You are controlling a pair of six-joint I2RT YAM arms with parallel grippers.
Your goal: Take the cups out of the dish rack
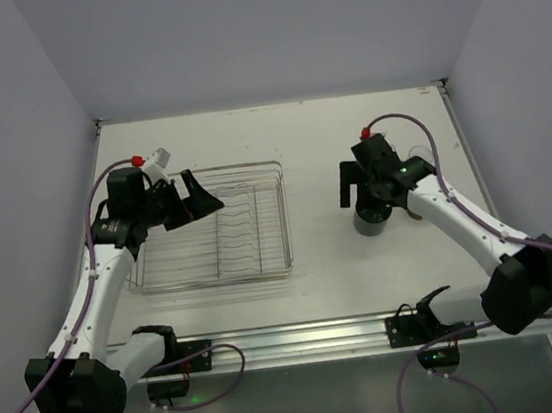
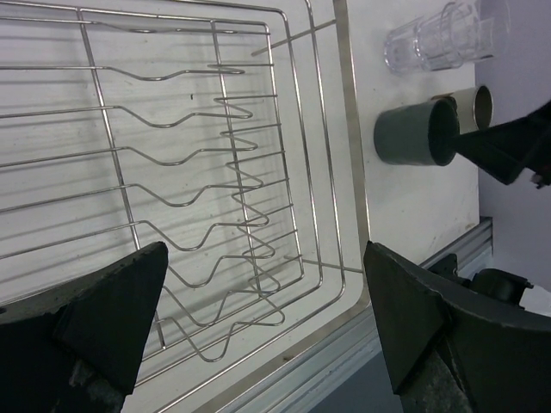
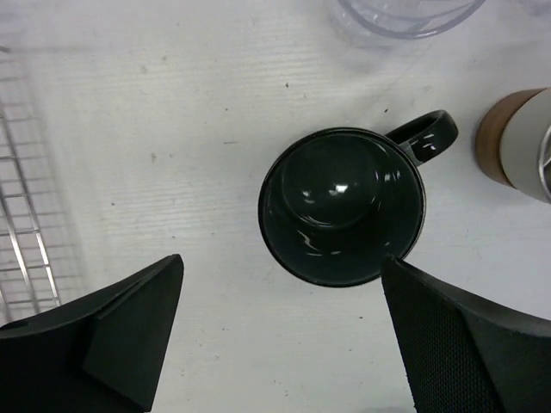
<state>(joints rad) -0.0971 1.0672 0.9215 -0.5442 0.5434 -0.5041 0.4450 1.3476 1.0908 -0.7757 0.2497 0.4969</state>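
Note:
The silver wire dish rack (image 1: pixel 284 216) lies left of centre, and its wires (image 2: pixel 108 129) hold nothing in the left wrist view. My left gripper (image 1: pixel 202 197) hovers open over the rack's left part (image 2: pixel 267 318). The cups stand on the table to the right of the rack. The dark grey-green mug (image 1: pixel 371 221) is upright, handle up-right in the right wrist view (image 3: pixel 340 206). My right gripper (image 1: pixel 363 196) is open just above it (image 3: pixel 280 327), one finger beside the rim, gripping nothing. A cream cup with a brownish band (image 3: pixel 521 142) and clear tumblers (image 2: pixel 439 39) stand just beyond the mug.
The rack's edge (image 3: pixel 17 215) shows at the left of the right wrist view. A metal rail (image 1: pixel 302 339) runs along the table's near edge by the arm bases. White walls close in the back and both sides.

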